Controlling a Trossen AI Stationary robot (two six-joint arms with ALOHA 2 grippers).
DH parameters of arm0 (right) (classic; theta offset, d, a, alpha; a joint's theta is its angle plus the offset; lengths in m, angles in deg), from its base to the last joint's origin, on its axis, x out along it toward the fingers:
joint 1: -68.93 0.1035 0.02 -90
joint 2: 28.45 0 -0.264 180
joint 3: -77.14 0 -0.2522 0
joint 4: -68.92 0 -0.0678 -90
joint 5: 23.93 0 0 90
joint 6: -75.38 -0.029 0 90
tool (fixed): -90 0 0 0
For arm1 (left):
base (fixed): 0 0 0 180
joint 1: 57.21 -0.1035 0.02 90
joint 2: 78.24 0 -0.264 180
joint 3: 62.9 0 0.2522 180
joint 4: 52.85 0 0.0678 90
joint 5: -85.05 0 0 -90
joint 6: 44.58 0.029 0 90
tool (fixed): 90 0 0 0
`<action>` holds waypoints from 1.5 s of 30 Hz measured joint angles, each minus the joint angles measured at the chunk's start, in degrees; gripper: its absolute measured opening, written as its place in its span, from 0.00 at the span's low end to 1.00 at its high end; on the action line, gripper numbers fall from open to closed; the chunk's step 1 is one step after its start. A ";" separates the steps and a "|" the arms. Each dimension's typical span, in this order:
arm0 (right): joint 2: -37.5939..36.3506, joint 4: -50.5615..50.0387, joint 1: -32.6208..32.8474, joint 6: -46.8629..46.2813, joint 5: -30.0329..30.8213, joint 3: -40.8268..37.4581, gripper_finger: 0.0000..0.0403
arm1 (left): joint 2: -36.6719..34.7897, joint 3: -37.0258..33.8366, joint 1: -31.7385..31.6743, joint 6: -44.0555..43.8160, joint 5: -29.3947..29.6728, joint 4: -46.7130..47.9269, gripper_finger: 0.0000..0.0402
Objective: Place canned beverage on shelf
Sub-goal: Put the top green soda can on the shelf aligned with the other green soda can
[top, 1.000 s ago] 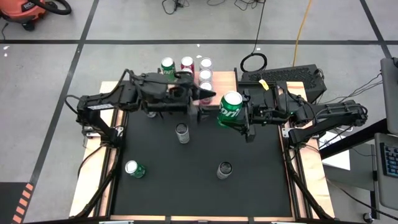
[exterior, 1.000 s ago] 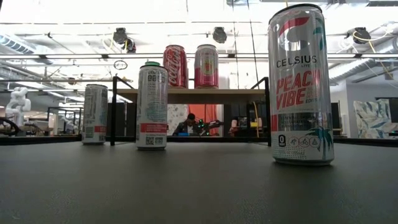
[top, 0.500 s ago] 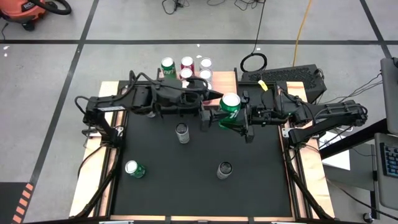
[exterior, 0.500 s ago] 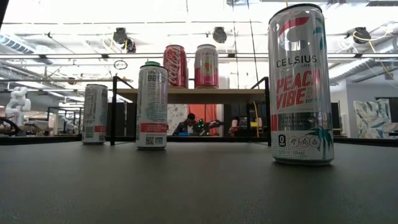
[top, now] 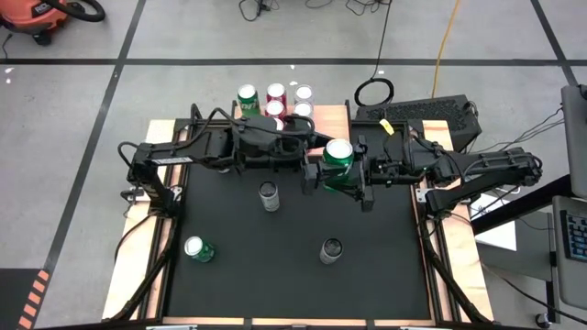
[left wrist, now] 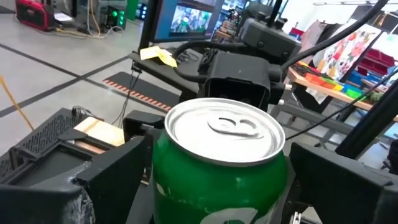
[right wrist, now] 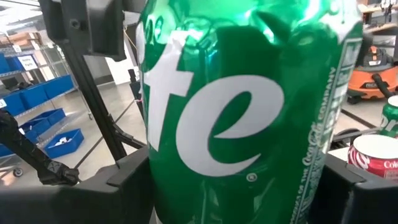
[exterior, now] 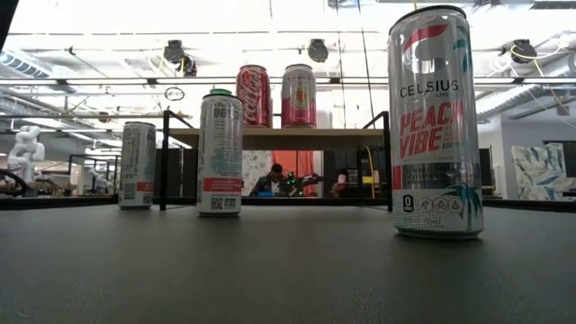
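I hold the green Sprite can (top: pixel 337 163) in my right gripper (top: pixel 344 176), above the black mat (top: pixel 275 266), near the front edge of the shelf (top: pixel 337 113). My right fingers pinch the can on its two sides, and it stands upright with the silver lid to the top. My left gripper (top: pixel 315 174) is stretched across from the other side and its fingers are spread wide, one finger (left wrist: pixel 118 174) on each side of the same can, just beside it; I cannot tell if they touch it. On the shelf stand a green can (top: pixel 247 96), red cans (top: pixel 276 93) and pink cans (top: pixel 304 94). On the mat stand four more cans: one slim can at the back left by the shelf, one slim can (top: pixel 268 194) near the middle, one tall can (top: pixel 331 249) closer to the front, and one green can (top: pixel 197 248) to the left side.
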 joint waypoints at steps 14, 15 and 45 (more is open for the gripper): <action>0.00 -0.70 0.00 -0.80 0.00 0.00 0.70 | 0.07 0.00 0.00 0.03 0.36 0.70 0.87; 0.10 -0.82 0.00 -0.80 0.00 0.00 0.70 | 0.07 0.00 0.00 0.02 0.36 0.70 0.85; -0.17 -1.29 0.00 -9.76 -3.22 0.09 0.89 | -0.46 -0.02 0.00 -0.01 -2.55 -0.29 0.71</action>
